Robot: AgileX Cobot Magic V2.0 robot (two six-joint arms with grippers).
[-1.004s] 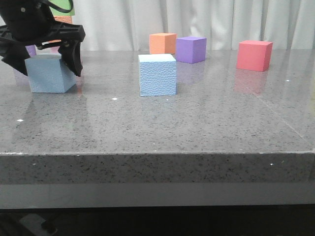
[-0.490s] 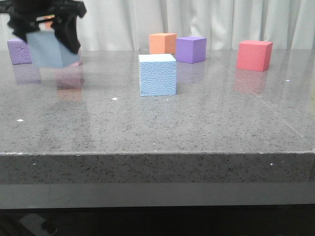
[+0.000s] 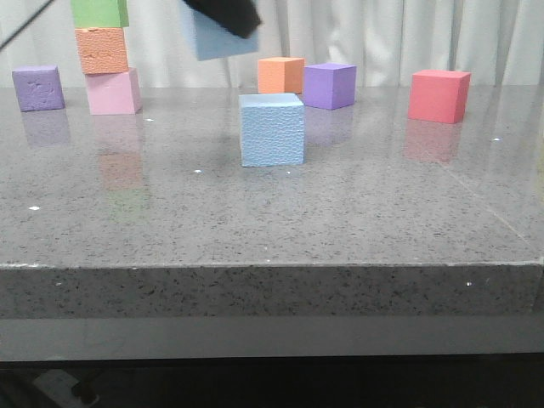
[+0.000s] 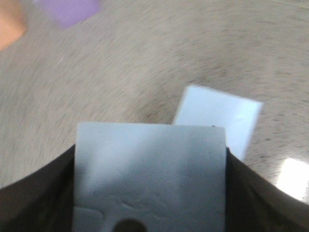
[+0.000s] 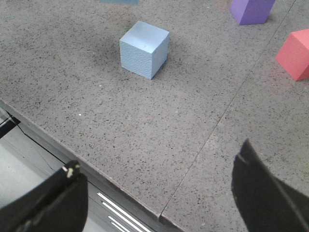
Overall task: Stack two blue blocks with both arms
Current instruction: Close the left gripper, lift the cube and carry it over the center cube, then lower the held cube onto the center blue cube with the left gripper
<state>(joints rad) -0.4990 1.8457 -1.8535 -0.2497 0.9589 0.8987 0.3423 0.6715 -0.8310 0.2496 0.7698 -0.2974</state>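
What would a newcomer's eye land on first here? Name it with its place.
First, the blue block held in the air by the left gripper, up and left of the second blue block at mid-table. Then the green-orange-pink tower at back left.

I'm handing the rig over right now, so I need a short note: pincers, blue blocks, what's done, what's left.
Left pincer: shut on the carried blue block, held in the air above and left of the resting blue block.
Right pincer: open, empty, near the table's front edge.
Done: one block picked up.
Left: line it up over the resting block, lower it, release.
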